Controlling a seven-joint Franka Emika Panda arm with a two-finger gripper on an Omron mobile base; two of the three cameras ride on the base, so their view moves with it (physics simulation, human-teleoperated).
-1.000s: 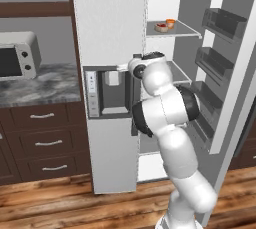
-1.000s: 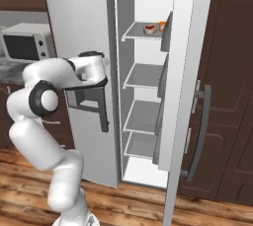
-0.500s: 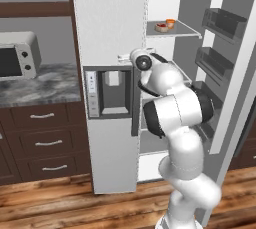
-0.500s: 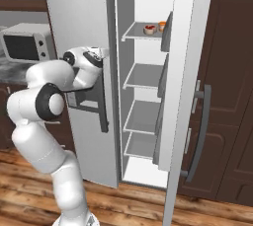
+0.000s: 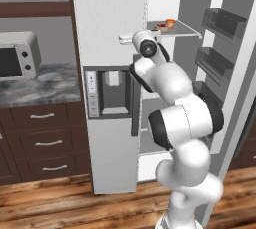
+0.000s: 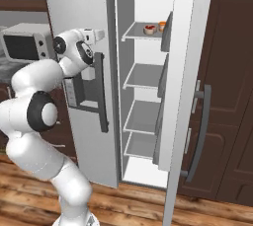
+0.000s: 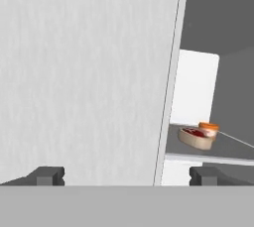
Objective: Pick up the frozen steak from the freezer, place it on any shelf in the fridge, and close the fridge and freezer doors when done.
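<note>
On the top shelf [image 6: 141, 35] of the open fridge [image 6: 148, 87], a steak [image 7: 196, 137] lies in a shallow pale tray, red on top, with a small orange-topped item [image 7: 209, 126] just behind it, touching or nearly so; one of each. In the left base view the pair sits at the shelf's front, the steak [image 5: 161, 25] beside the orange item [image 5: 171, 22]. Four pale grey shelves counted in the fridge. Two tall white doors: the freezer door [image 5: 107, 73], shut or near shut, with grey dispenser recess [image 5: 114, 92] and dark bar handle [image 6: 103, 94]; the fridge door [image 6: 185, 96] swung wide, four dark inner bins [image 5: 220, 43]. Gripper [image 7: 127, 174] spread wide, holding nothing, facing the freezer door's edge, well apart from the steak. One microwave [image 5: 17, 55] on the grey stone desk [image 5: 35, 85], three drawers [image 5: 47, 143] below.
</note>
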